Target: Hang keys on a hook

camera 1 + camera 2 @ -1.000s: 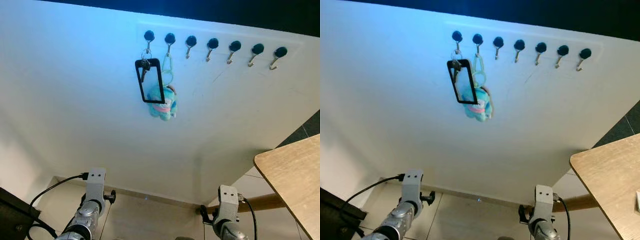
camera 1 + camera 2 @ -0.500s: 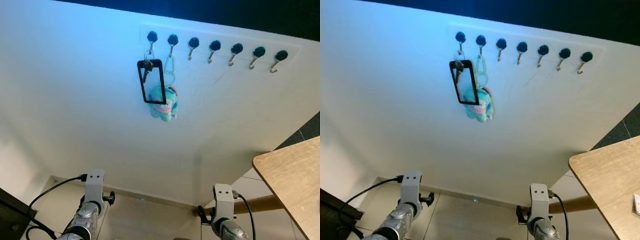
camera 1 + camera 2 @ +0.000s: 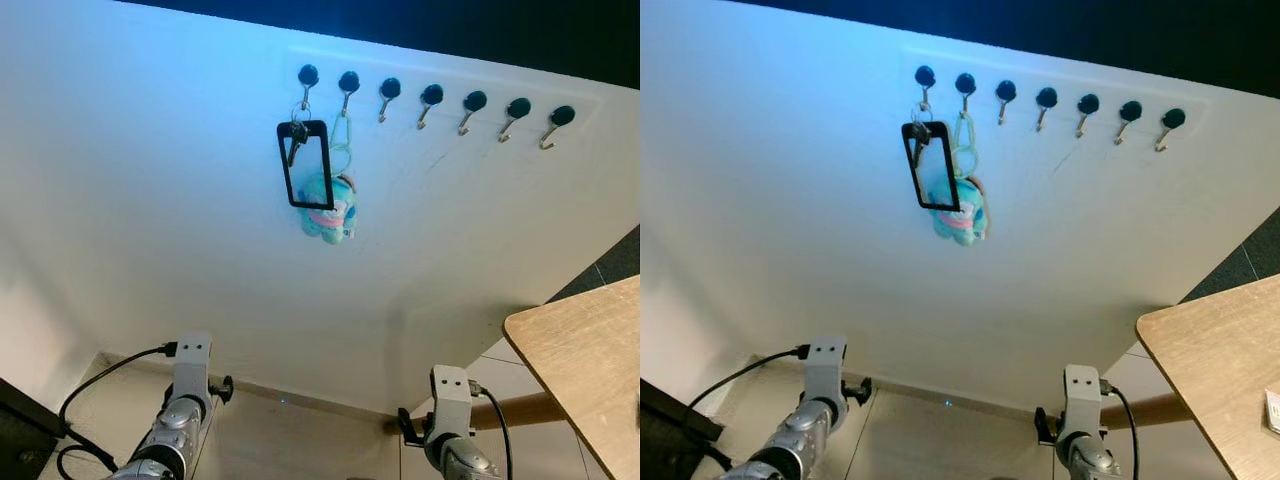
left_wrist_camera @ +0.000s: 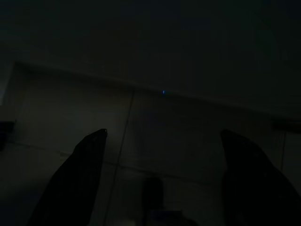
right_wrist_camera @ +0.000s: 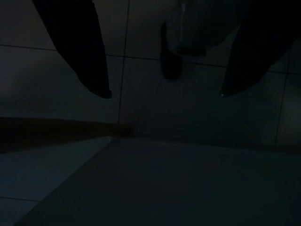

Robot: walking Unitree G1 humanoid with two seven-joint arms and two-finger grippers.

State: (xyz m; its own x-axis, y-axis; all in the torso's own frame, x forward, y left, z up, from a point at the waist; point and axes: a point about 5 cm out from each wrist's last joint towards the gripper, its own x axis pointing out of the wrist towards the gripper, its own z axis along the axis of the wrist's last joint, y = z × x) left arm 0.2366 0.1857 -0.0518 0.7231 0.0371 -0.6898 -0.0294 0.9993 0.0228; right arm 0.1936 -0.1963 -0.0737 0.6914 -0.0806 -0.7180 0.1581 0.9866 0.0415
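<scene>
High on the white wall (image 3: 150, 200), a row of seven round black-capped metal hooks (image 3: 432, 96) runs rightward; on the leftmost black-capped hook (image 3: 307, 75) hangs the bunch of small metal keys on a ring (image 3: 296, 132) with a black rectangular open-frame tag (image 3: 303, 165) dangling flat against the wall; so the task's thing already sits on its hook. Just to its right, on the second hook (image 3: 348, 80), a pale green loop carries a turquoise and pink plush toy (image 3: 327, 208), partly behind the tag's lower edge.

I judge the keys light, hard and jangly, the ring thin and slippery, the tag stiff and smooth; the tag's frame or the ring itself would be the place to take hold, with the ring mouth kept free for the hook's tip; the plush looks soft and would give under a pinch.

Near, low in the scene, the left end effector (image 4: 162, 141) hangs idle over the tiled floor (image 4: 178, 141), its two black fingers spread wide with nothing between them; further right, the right end effector (image 5: 164, 94) hangs likewise, fingers well apart and empty, above pale floor tiles. At the far right, a pale wooden tabletop (image 3: 590, 360) with a rounded corner juts in.
</scene>
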